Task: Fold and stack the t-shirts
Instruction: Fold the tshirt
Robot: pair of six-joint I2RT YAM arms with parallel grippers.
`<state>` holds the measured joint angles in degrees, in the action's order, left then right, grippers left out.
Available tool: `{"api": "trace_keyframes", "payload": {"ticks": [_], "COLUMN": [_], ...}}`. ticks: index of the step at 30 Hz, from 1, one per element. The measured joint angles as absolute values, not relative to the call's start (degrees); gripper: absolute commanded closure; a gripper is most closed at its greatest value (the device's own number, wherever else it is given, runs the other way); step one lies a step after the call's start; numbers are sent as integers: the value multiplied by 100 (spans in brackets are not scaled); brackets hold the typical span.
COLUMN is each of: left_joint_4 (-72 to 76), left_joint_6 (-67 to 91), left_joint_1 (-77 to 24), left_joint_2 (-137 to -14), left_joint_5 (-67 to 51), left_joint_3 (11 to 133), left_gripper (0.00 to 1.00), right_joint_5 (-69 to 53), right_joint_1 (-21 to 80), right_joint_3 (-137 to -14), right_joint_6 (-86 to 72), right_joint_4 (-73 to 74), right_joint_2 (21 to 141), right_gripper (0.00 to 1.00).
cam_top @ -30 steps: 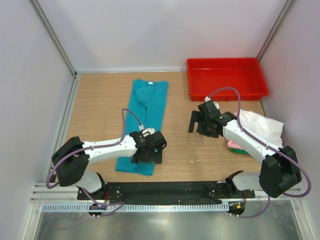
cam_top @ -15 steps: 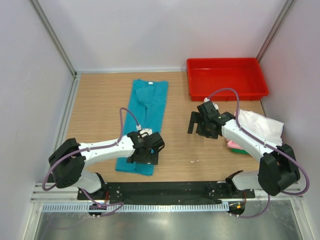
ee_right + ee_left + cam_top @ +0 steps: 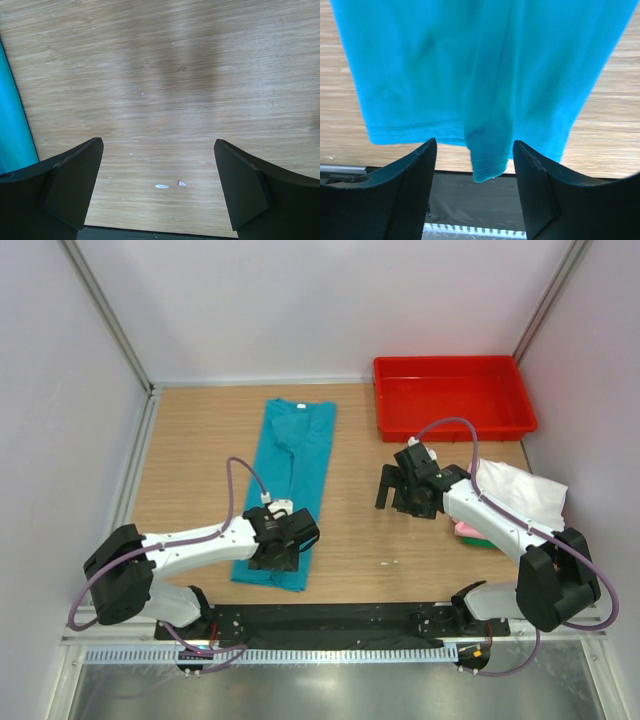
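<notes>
t-shirt (image 3: 290,480) left of tray (image 3: 452,397), stack (image 3: 522,492) — right edge

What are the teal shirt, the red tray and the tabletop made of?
The teal t-shirt looks like soft matte knit cloth: fine mesh texture, stitched hem. The red tray seems moulded plastic, smooth and slightly glossy. The table shows straight wood grain, maybe laminate.

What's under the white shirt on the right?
A pink t-shirt and a green t-shirt peek out beneath the white t-shirt; the right arm hides the rest of them.

Plain teal t-shirt (image 3: 293,465), red tray (image 3: 455,400)
</notes>
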<state>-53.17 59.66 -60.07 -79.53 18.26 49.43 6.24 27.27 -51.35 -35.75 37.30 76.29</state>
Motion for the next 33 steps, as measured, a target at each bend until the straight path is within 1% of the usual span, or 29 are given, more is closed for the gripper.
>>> {"api": "trace_keyframes", "payload": {"ticks": [2,4,5,7,8,10,11,13,14,27,33], "left_joint_4": [-5354,-5352,-5352,-5354,-5356,-5345,-5349,-5352,-5363,-5638,-5784], "left_joint_6": [5981,5992,5996,6010,6007,6007,6005,6001,5992,6025,6195], "left_joint_1": [-6005,-6005,-6001,-5996,-5996,-5990,-5986,-5986,-5986,-5986,-5986], "left_joint_2": [-7891,-7876,-7878,-7878,-7878,-7878,-7878,-7870,-7861,-7776,-7780], "left_joint_5": [1841,1844,1841,1846,1846,1848,1850,1852,1855,1846,1844], "left_joint_3": [4853,4757,4707,4659,4657,4659,4659,4668,4683,5345,5295], "left_gripper": [41,48,54,63,71,81,91,98,100,100,98], "right_joint_5": [622,615,611,607,607,607,607,607,604,587,587], "right_joint_1": [2727,2727,2727,2731,2731,2738,2742,2755,2757,2770,2770], "right_joint_3": [-5109,-5094,-5089,-5087,-5087,-5087,-5087,-5085,-5083,-5041,-4976], "right_joint_6": [-3575,-3579,-3581,-3588,-3590,-3594,-3594,-3594,-3597,-3599,-3599], "right_joint_4": [3723,3726,3723,3723,3723,3721,3723,3721,3721,3675,3662], "right_joint_2": [7629,7629,7629,7629,7629,7629,7629,7629,7629,7693,7693], "right_gripper": [1,0,0,0,0,0,0,0,0,0,0]}}
